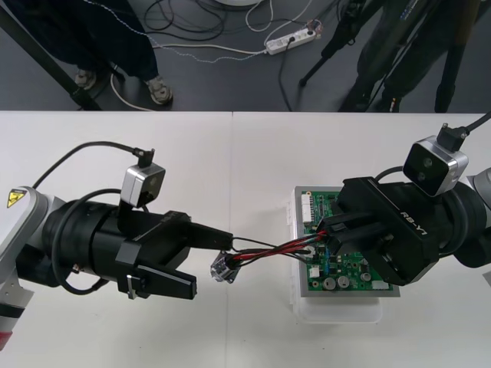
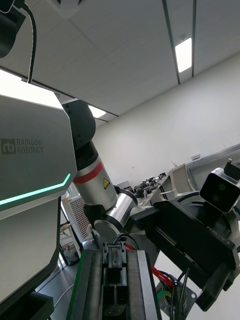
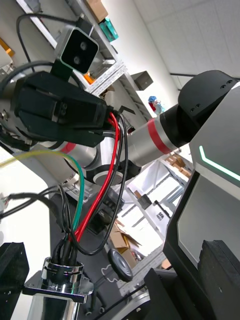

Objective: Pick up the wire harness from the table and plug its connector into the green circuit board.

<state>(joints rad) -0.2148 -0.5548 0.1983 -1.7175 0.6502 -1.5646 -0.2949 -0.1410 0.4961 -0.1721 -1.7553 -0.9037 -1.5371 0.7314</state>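
Observation:
The green circuit board [image 1: 349,274] sits on its white base [image 1: 337,313] at the right of the table. My right gripper [image 1: 327,236] hovers over the board's left part, shut on the harness's black plug [image 2: 115,277]. I cannot tell whether the plug is in the board. Red, black and green wires [image 1: 268,251] stretch leftward from it to the round metal socket [image 1: 222,268]. My left gripper [image 1: 212,263] is open, and the flanged socket [image 3: 61,280] hangs just beyond its spread fingertips [image 3: 220,280], untouched by either.
The white base's front edge reaches close to the table's near side. My two arms face each other closely over the middle of the table, the left gripper's camera [image 1: 143,184] and the right's camera [image 1: 435,165] standing above them.

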